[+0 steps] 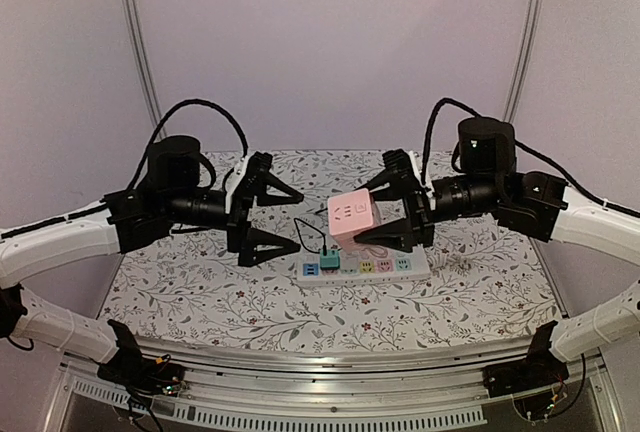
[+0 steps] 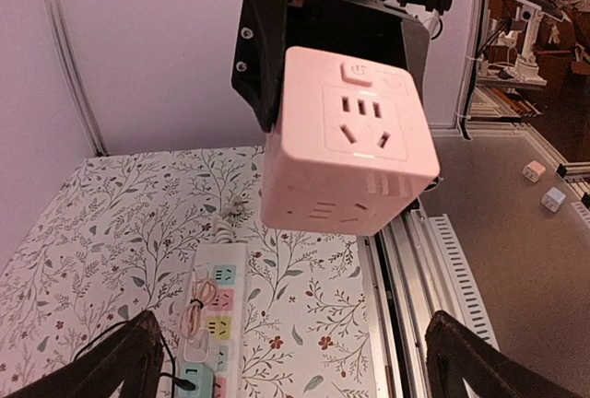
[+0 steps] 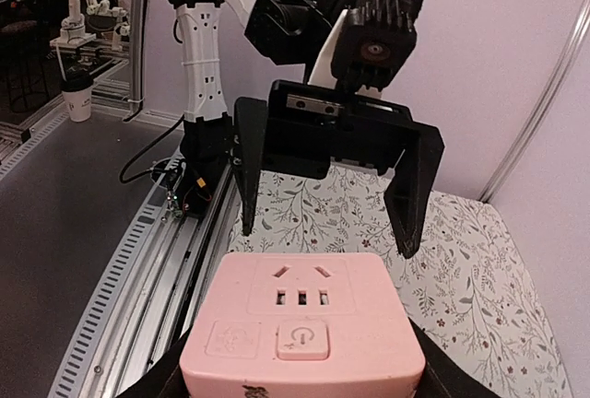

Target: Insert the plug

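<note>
Cube: a pink block (image 1: 353, 218) of smooth matte plastic with rounded edges and corners; I see slotted sockets on more than one face, and a raised square button with a power mark.
Where: it hangs in the air between the two arms, above the strip (image 1: 390, 270); my left wrist view shows it clear of the cloth; I cannot see any pins on it.
Right gripper: the black angular fingers of this gripper (image 1: 365, 214) clamp the cube from two opposite sides; jaws part-way apart, gripping it.
Left gripper: this one (image 1: 298, 222) has its jaws spread wide with nothing between them; the two tapered black fingers point at the cube, near it but apart.
Strip: long, flat, white plastic, lying along the near part of the table; a row of square pastel panels in teal, yellow, pink and blue.
Teal plug: a small boxy plug (image 1: 328, 264) sits at the strip's left end; a thin black cable (image 1: 305, 230) curves up and away from it.
Table: covered by a pale cloth (image 1: 200, 282) printed with fine leafy sprigs and small red flowers.
Rail: ribbed bare aluminium (image 1: 320, 372) runs along the near edge.
</note>
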### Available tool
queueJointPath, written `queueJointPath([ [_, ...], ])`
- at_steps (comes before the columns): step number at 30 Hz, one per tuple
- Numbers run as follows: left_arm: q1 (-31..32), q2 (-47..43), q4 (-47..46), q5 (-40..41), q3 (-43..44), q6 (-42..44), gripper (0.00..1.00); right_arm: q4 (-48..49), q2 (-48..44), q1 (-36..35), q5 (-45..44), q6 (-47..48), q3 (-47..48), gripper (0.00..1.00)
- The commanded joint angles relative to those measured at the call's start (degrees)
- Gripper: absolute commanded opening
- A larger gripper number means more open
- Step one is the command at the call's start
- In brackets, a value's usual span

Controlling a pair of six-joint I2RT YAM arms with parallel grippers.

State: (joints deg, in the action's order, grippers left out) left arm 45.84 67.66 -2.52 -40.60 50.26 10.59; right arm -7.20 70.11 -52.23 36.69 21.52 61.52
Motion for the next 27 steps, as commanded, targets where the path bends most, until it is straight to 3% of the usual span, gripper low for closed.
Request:
queueJointPath([
  [1, 2.50, 2.14, 5.65, -1.01, 4.66, -0.53, 0.99, 2.27, 2.00, 0.16, 9.28, 9.48, 3.78, 0.00],
  [8, 7.81, 3.65, 3.53, 2.16, 5.86, 3.52, 1.00, 5.30, 3.29, 0.11, 8.59, 8.73, 4.20, 0.00],
  [13, 10.51, 5.24, -8.54, 12.83, 3.74, 6.04, 0.99, 8.65, 4.11, 0.11, 6.72, 6.00, 4.15, 0.00],
  [16, 11.16, 5.72, -14.47, 14.22, 2.86, 5.51, 0.99, 9.75, 4.16, 0.13, 6.16, 4.98, 3.60, 0.00],
  [25, 11.78, 6.15, -16.41, 10.60, 1.50, 9.18, 0.62, 12.08, 4.07, 0.11, 5.16, 3.91, 3.17, 0.00],
  [27, 11.73, 6.09, -16.60, 9.93, 1.64, 9.81, 0.60, 12.12, 4.03, 0.14, 4.70, 3.96, 3.09, 0.00],
])
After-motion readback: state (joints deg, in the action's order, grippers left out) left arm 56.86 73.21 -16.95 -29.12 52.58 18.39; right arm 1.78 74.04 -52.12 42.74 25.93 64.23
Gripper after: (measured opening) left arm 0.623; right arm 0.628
